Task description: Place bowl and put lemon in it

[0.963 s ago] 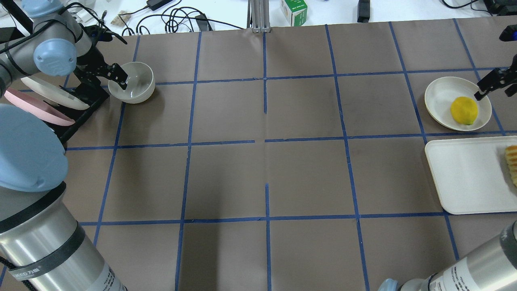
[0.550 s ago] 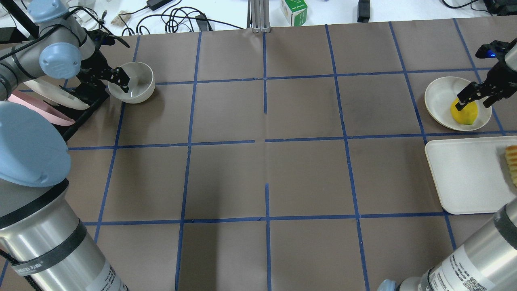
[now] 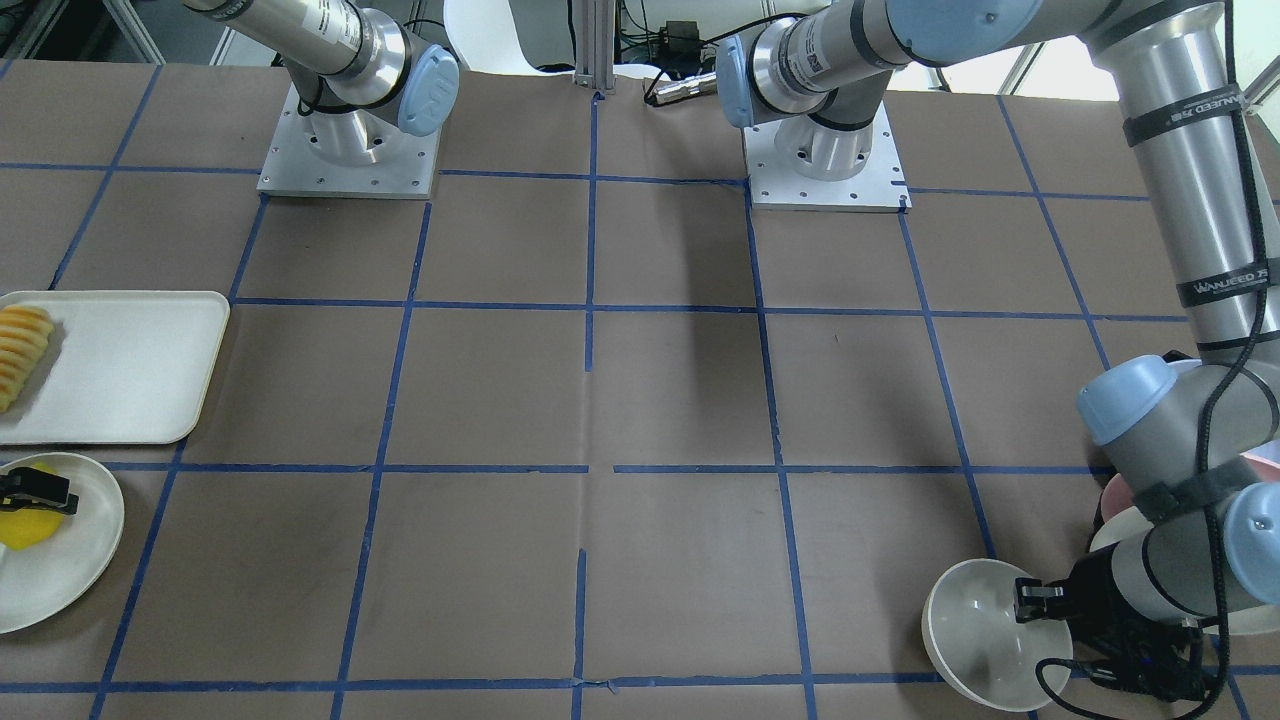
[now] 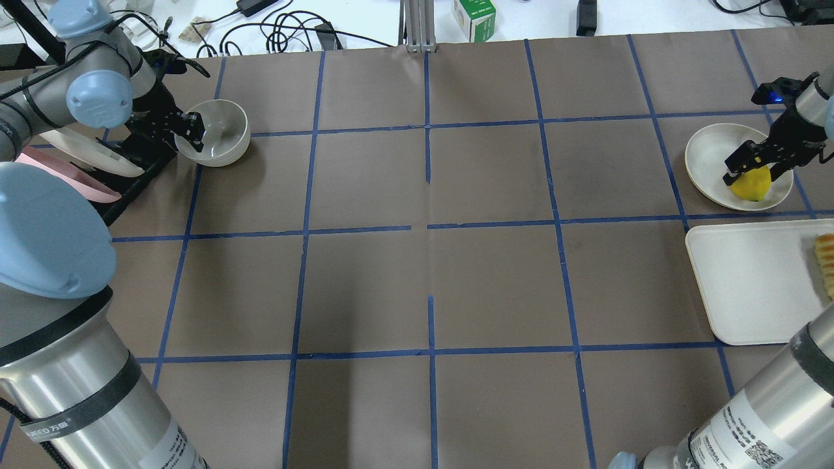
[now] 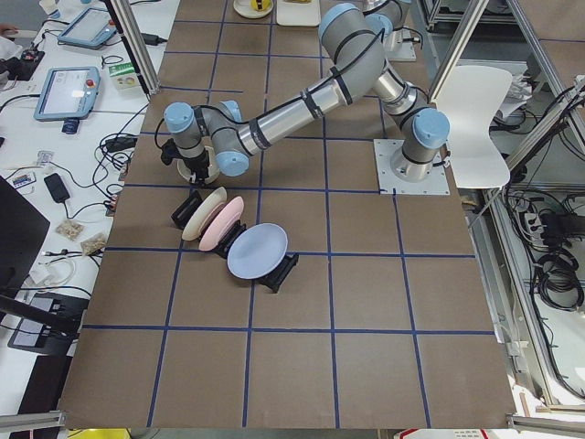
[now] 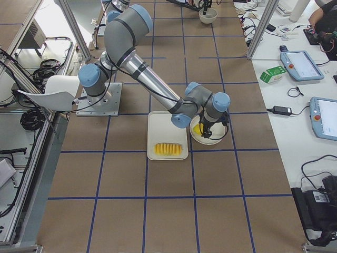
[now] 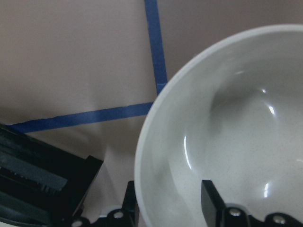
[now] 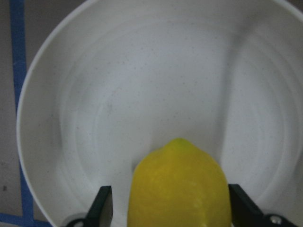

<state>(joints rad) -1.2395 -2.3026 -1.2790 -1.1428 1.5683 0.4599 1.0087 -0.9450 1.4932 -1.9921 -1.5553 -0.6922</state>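
Observation:
The off-white bowl [image 4: 225, 133] stands at the far left of the table, next to the plate rack. My left gripper [image 4: 194, 130] is open and straddles its near rim, one finger inside and one outside, as the left wrist view [image 7: 168, 203] shows on the bowl [image 7: 236, 142]. The yellow lemon [image 4: 754, 184] lies on a flat off-white plate [image 4: 707, 156] at the far right. My right gripper [image 4: 752, 168] is open with a finger on each side of the lemon [image 8: 180, 189], close to it.
A black rack with pastel plates [image 4: 85, 163] stands just left of the bowl. A white tray [image 4: 749, 280] with a bread roll lies in front of the lemon's plate. Cables and a green box [image 4: 474, 18] lie beyond the table's far edge.
My right gripper has come down from the plate's far edge over the lemon and now straddles it. My left gripper has settled slightly lower on the bowl's rim. Bowl and lemon have not moved.

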